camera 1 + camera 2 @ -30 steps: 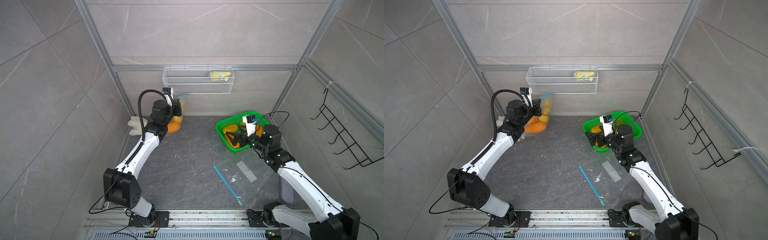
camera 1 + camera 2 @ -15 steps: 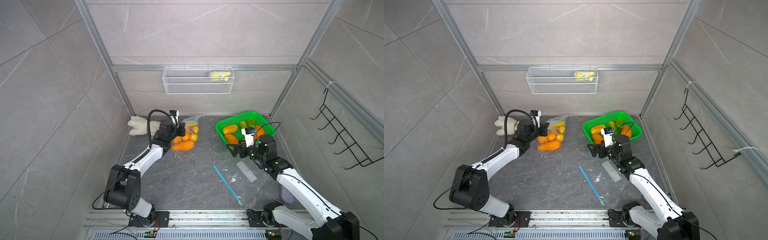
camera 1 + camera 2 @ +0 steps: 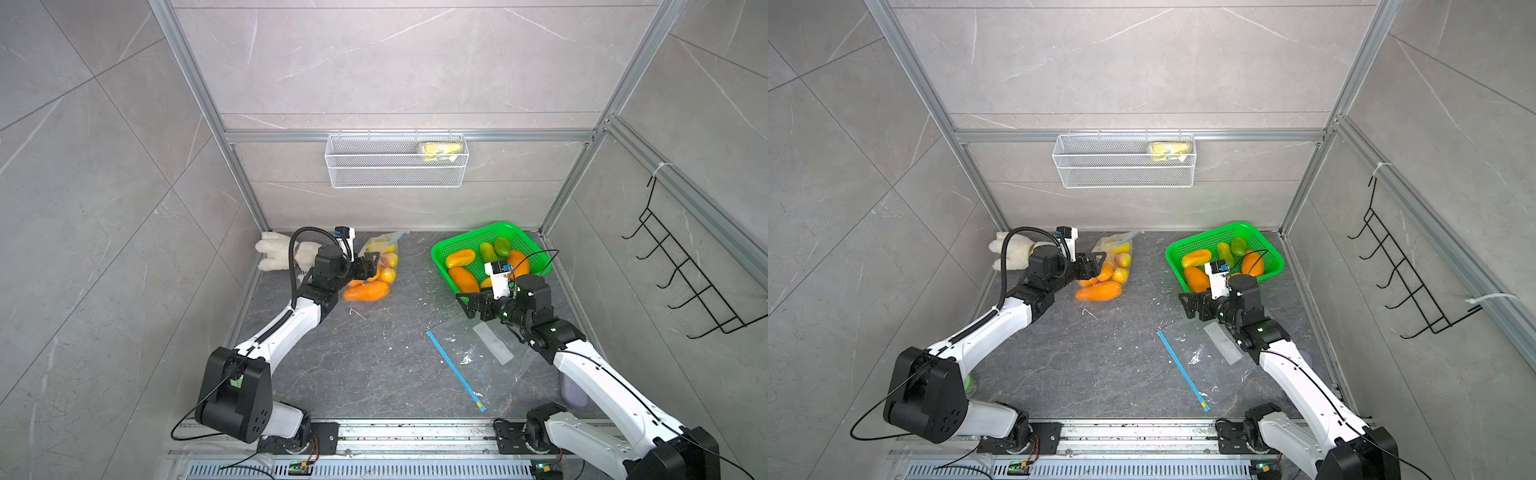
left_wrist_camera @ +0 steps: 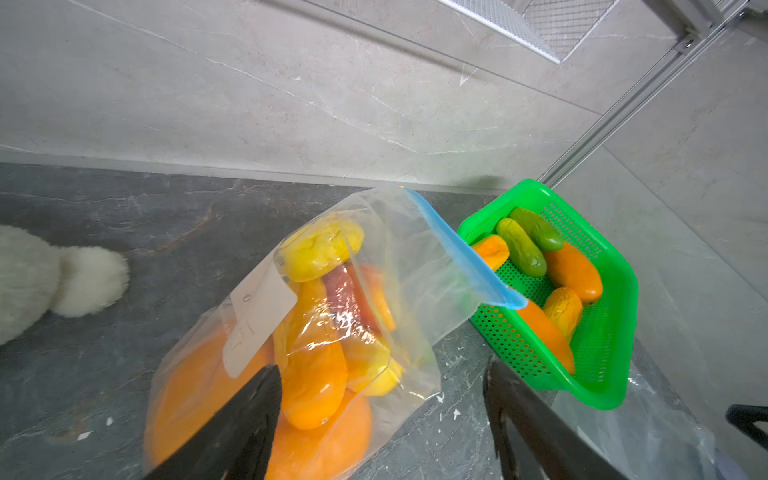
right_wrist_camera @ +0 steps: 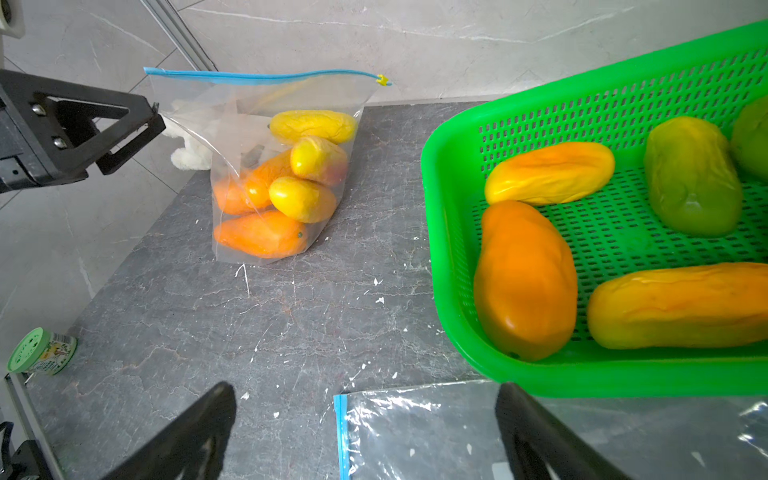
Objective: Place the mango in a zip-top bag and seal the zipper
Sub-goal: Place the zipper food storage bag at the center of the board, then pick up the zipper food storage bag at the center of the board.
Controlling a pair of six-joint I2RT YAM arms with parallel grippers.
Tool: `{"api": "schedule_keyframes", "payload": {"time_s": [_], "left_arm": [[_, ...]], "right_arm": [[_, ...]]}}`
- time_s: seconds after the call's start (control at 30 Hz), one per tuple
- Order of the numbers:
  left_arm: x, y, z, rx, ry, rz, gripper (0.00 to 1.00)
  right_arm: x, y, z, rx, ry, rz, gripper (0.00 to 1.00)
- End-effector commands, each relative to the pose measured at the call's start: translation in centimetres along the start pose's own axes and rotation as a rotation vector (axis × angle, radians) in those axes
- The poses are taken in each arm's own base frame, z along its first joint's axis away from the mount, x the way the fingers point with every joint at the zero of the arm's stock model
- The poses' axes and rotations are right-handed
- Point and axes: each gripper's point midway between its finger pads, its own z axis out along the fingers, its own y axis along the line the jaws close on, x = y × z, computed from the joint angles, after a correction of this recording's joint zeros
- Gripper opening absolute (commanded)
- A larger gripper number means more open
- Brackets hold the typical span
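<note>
A zip-top bag [image 3: 376, 270] [image 3: 1106, 274] [image 4: 316, 316] [image 5: 274, 178] holding several orange and yellow mangoes stands at the back left of the table, its blue zipper strip [image 5: 266, 76] drawn across the top. My left gripper [image 3: 365, 266] [image 3: 1094, 266] [image 4: 380, 374] is open right beside the bag's upper part and grips nothing. More mangoes [image 3: 463, 278] [image 5: 523, 278] lie in the green basket [image 3: 473, 232] [image 3: 1204, 235] [image 5: 432, 208]. My right gripper [image 3: 467, 305] [image 3: 1190, 305] [image 5: 365, 390] is open and empty, raised above the table at the front of the basket, over the edge of a flat empty zip-top bag [image 3: 490, 357] [image 3: 1221, 353] [image 5: 457, 432].
A white plush toy [image 3: 276, 251] lies in the back left corner behind my left arm. A wire basket [image 3: 395, 166] hangs on the back wall and a black hook rack [image 3: 685, 282] on the right wall. A small green-lidded jar [image 5: 41, 351] sits near the left front.
My left arm brought the filled bag down from the air onto the table, then opened and let it go. My right gripper came down from above the basket toward the empty bag.
</note>
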Motion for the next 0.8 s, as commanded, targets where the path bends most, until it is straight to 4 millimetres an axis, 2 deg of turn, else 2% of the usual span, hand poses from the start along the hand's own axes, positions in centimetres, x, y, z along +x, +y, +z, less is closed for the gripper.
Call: {"api": "schedule_keyframes", "payload": {"time_s": [0.0, 0.07, 0.17, 0.23, 0.33, 0.4, 0.47, 0.57, 0.67, 0.77], "left_arm": [[-1.2, 0.4, -2.4, -0.067, -0.007, -0.005, 0.94], [-1.3, 0.7, -3.7, -0.105, 0.001, -0.019, 1.0], [-1.5, 0.6, -6.0, -0.132, 0.012, -0.038, 1.0], [-1.3, 0.6, -7.5, -0.144, 0.023, -0.047, 1.0], [-0.8, 0.3, -9.1, -0.138, 0.032, -0.066, 1.0], [-0.2, -0.2, -9.8, -0.113, 0.042, -0.09, 1.0], [0.5, -1.0, -10.1, -0.058, 0.053, -0.13, 1.0], [2.0, -2.1, -10.2, 0.03, 0.071, -0.182, 1.0], [3.1, -2.3, -10.5, 0.064, 0.069, -0.223, 1.0], [4.2, -2.4, -10.7, 0.084, 0.076, -0.246, 1.0]], "right_arm": [[0.0, -1.4, -0.6, 0.088, -0.004, 0.036, 1.0], [-0.3, -1.9, -0.8, 0.126, -0.008, 0.078, 1.0], [-0.6, -2.9, -1.2, 0.194, -0.002, 0.146, 1.0], [0.1, -3.7, -1.3, 0.251, 0.048, 0.184, 0.99], [2.6, -5.4, -2.2, 0.381, 0.189, 0.237, 0.99], [4.8, -5.5, -3.1, 0.414, 0.261, 0.249, 1.0], [7.0, -4.7, -3.8, 0.41, 0.299, 0.239, 0.99], [10.3, -2.4, -4.4, 0.405, 0.388, 0.158, 1.0], [13.8, -0.1, -4.0, 0.397, 0.529, 0.057, 0.97], [16.2, 2.0, -3.4, 0.394, 0.632, -0.049, 0.84]]}}
